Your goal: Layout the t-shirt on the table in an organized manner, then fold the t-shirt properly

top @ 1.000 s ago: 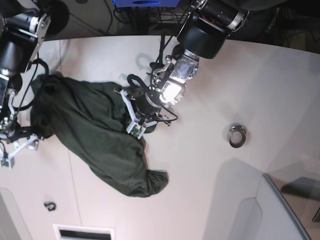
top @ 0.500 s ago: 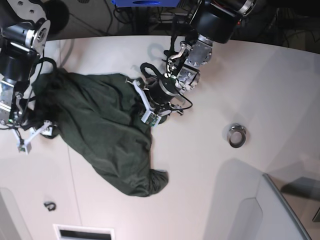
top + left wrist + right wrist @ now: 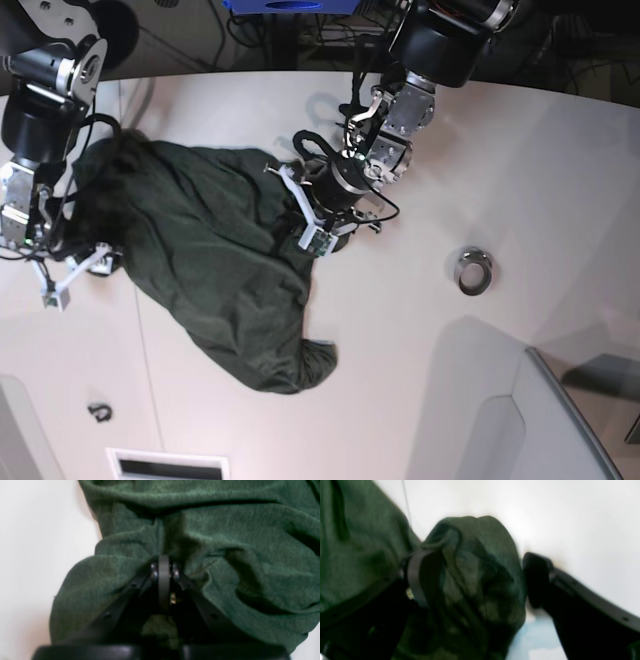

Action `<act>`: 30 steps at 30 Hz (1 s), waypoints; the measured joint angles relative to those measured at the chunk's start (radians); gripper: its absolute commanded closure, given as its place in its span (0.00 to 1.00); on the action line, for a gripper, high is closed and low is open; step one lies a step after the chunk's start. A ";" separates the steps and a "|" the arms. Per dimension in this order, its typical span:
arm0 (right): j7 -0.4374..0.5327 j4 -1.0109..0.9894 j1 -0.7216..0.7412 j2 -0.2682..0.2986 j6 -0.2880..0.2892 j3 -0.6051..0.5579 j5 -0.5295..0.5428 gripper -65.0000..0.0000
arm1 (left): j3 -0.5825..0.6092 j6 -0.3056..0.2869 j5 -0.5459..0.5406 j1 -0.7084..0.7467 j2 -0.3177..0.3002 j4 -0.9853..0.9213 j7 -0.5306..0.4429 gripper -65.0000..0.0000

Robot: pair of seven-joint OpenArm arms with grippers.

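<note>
T-shirt [image 3: 200, 270] lies bunched, edges pinched by left gripper [image 3: 163, 566].

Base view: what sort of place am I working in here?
Probably a robotics lab bench: a wide white table with a curved edge, cables and dark equipment behind it, and two arms handling a green t-shirt.

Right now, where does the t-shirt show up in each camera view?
Base: t-shirt crumpled left of centre on the table.
Left wrist: fills most of the frame, bunched at the shut left hand.
Right wrist: left and centre, a fold between the fingers of the right hand.
Shared landmark: the white table.
</note>
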 measured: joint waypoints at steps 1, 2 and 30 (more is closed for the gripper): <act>0.004 -0.008 0.006 0.009 0.000 0.000 0.000 0.25 | 0.000 0.000 -0.001 0.005 -0.006 0.005 -0.004 1.00; 0.008 -0.012 0.008 0.019 -0.003 0.000 0.000 0.25 | 0.000 0.000 -0.002 0.009 -0.010 0.006 -0.013 1.00; -0.389 1.139 -0.261 -0.074 0.002 0.001 0.006 0.99 | -0.115 0.026 0.027 0.219 -0.098 0.505 0.256 1.00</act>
